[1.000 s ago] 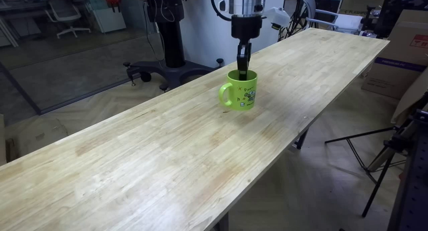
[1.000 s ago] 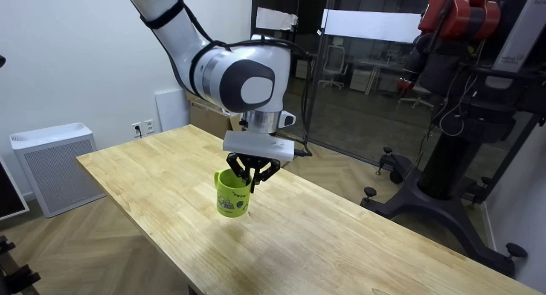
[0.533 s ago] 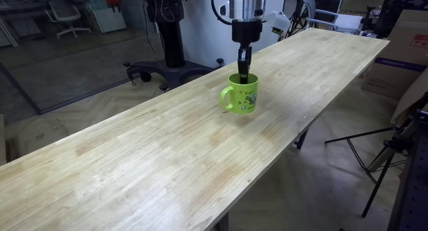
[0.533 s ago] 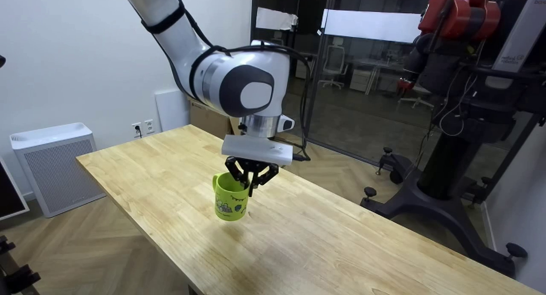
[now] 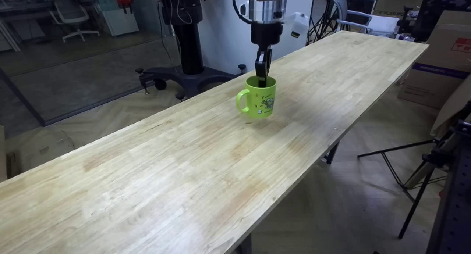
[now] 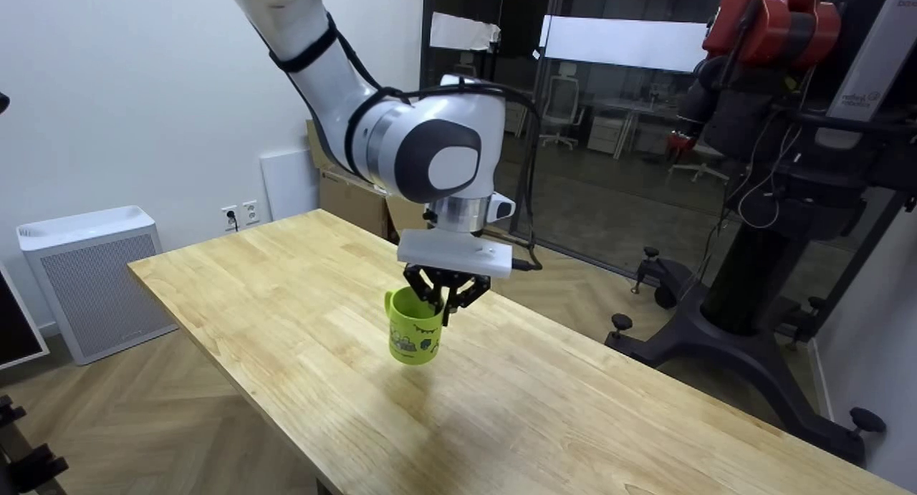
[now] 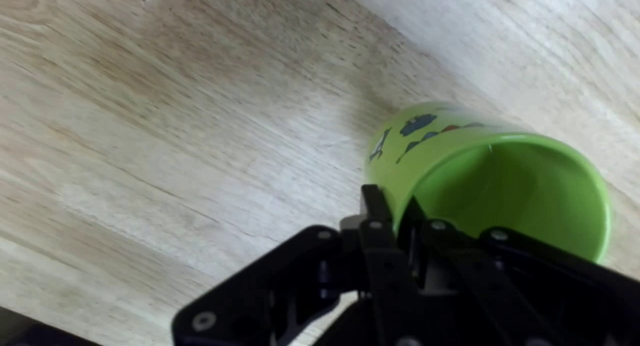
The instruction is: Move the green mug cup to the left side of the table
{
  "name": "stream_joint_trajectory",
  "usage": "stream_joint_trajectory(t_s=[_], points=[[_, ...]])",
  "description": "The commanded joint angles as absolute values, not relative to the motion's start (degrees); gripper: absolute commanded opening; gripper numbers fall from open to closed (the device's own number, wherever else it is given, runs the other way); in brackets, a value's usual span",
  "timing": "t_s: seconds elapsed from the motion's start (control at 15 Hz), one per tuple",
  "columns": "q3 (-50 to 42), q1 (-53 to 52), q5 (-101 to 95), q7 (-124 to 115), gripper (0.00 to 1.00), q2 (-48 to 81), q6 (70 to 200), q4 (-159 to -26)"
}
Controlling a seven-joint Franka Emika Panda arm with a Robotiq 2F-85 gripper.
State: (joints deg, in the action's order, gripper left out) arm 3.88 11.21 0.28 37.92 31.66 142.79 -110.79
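The green mug cup (image 5: 259, 103) is bright lime-green with printed drawings and a loop handle. It also shows in an exterior view (image 6: 413, 341) and in the wrist view (image 7: 400, 150). My gripper (image 5: 262, 83) is shut on the mug's wall. In the wrist view the gripper (image 7: 392, 206) has one finger inside the rim and one outside. The mug hangs roughly upright, apparently a little above the light wooden table (image 5: 184, 165), with a shadow below it in an exterior view. The finger inside is partly hidden by the mug in the exterior views.
Beside the table's long edge stands a dark wheeled robot base (image 6: 745, 366) with red arms (image 6: 774, 29). A white air purifier (image 6: 100, 280) stands on the floor. A cardboard box (image 5: 434, 63) and a black tripod (image 5: 404, 180) stand off the table's other long edge.
The mug and gripper first dip slightly, then shift, leftward in an exterior view and rightward in an exterior view from the opposite end. The grip on the mug stays the same.
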Motion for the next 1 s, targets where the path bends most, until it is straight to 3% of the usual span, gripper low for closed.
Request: stream_joint_trajectory(t_s=[0.0, 0.47, 0.93], points=[[2.8, 11.4, 0.7, 34.5, 0.03, 36.4, 137.1, -100.8], [0.8, 11.3, 0.0, 28.1, 0.03, 45.2, 127.7, -86.7], [-0.3, 10.4, -0.4, 20.5, 0.03, 52.4, 131.1, -79.0]])
